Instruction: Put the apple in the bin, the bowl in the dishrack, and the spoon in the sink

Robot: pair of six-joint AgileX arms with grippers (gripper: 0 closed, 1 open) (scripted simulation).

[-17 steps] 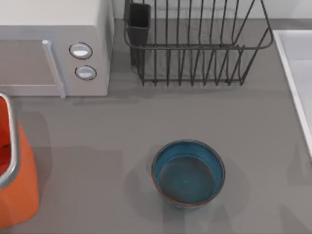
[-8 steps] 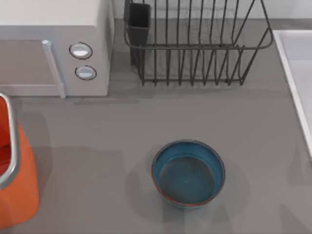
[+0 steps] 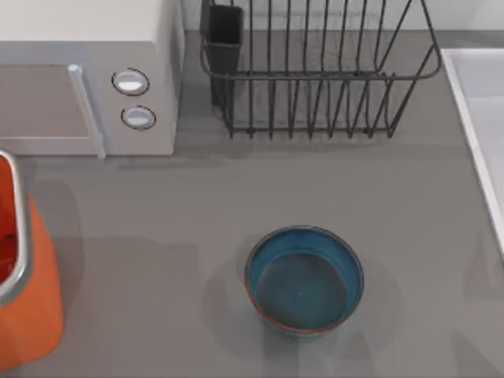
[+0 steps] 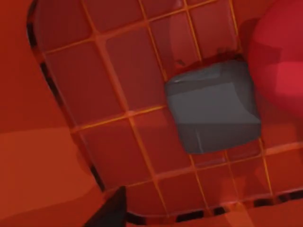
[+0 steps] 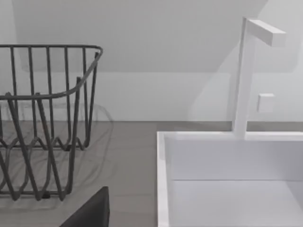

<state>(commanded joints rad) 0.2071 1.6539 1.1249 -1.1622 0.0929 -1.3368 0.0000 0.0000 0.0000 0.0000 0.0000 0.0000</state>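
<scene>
So our left hand (image 4: 201, 113) is down inside the bin (image 3: 27, 315), a grey block (image 4: 213, 111) against the ribbed orange floor and the apple (image 4: 279, 71) right beside it. We can't tell if that hand is spread or pinching.

Risk as we see it: lifting out carelessly could drag the apple along or catch the silver rim and tip the bin.

The bowl (image 3: 304, 281) sits on the surface (image 3: 157, 205), well apart from the dishrack (image 3: 315, 71). Our right hand (image 5: 90, 213) faces the sink (image 5: 227, 165); can't tell its fingers either.
</scene>
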